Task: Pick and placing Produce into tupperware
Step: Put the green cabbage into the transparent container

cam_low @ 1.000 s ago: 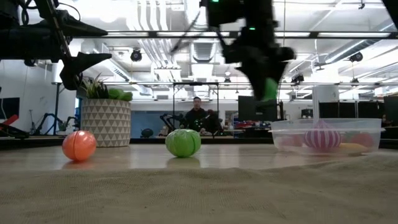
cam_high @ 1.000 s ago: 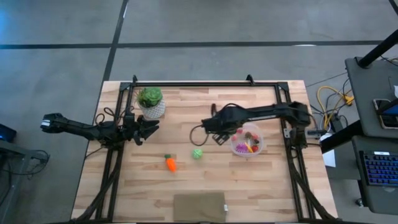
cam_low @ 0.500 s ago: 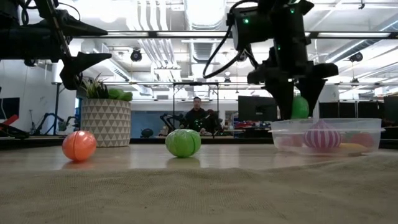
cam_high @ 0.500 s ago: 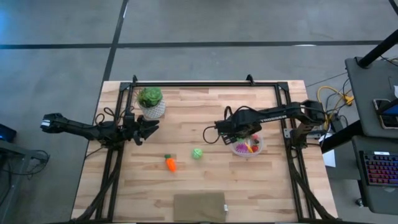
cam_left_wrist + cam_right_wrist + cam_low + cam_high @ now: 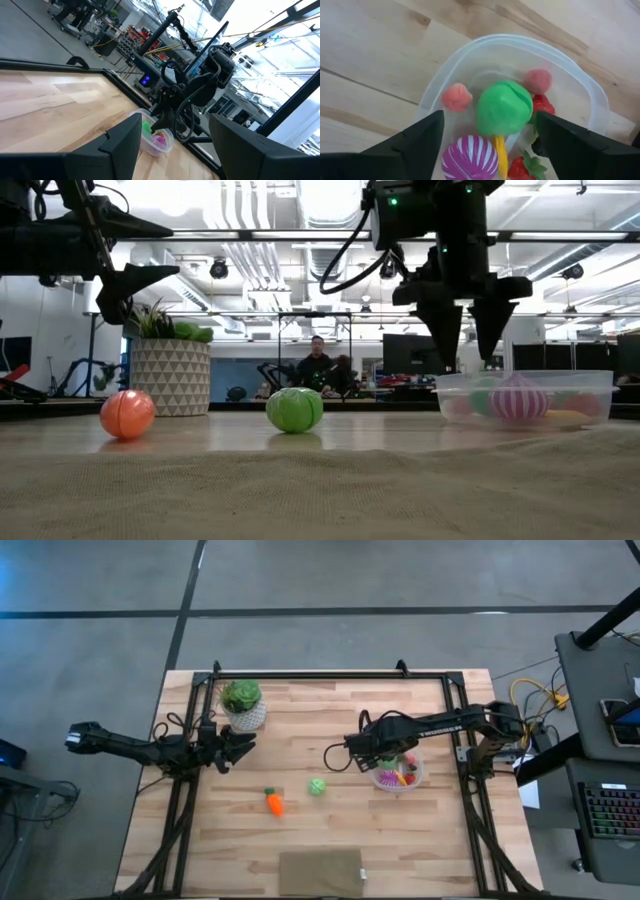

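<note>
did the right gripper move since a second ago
Yes. The right gripper swung from beside the tupperware to above it and dropped its green ball inside.

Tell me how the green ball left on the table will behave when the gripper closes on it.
The green ball looks round and ridged, resting free on bare wood, so it will probably roll if nudged off-centre. It seems small and probably light. Its glossy skin might slip between narrow fingers.

Near rim of the tupperware and part of its produce behind the right tool's fingers.
</note>
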Motion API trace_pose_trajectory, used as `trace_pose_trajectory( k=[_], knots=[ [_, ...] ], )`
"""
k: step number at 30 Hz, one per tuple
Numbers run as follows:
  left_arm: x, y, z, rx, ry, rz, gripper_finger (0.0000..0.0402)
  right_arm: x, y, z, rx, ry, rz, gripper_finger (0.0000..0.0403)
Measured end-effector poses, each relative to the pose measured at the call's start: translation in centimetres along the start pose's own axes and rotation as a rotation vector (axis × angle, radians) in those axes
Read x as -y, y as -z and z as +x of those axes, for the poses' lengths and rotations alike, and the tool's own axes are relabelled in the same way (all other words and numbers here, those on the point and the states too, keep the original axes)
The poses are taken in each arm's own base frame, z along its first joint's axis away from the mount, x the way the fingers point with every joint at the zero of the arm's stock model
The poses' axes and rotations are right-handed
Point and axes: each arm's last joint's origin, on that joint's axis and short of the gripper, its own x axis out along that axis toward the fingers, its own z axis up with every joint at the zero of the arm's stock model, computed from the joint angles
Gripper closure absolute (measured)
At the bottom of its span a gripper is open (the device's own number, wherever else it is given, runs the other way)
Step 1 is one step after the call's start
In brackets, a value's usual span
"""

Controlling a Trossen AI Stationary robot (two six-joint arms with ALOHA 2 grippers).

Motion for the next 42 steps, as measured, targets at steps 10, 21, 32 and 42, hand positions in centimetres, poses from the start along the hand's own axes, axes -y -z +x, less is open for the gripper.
trace_pose_trajectory(
  k=[10,21,32,42],
  knots=[
    [0.0,0.0,0.0,0.0,0.0,-0.001,0.0183,-3.4,-0.2,-2.8,0.129,-0.26,-0.175,0.0066],
    [0.0,0.0,0.0,0.006,-0.01,0.0,0.0183,-12.0,1.0,-1.3,0.119,-0.306,-0.534,0.0074],
    [0.0,0.0,0.0,0.005,-0.011,0.001,0.0183,-16.5,1.6,-0.3,0.208,-0.228,-0.621,0.0072],
    [-0.1,0.1,0.0,-0.001,-0.013,0.004,0.0183,-17.9,1.5,0.6,0.2,-0.24,-0.605,0.0071]
  ],
)
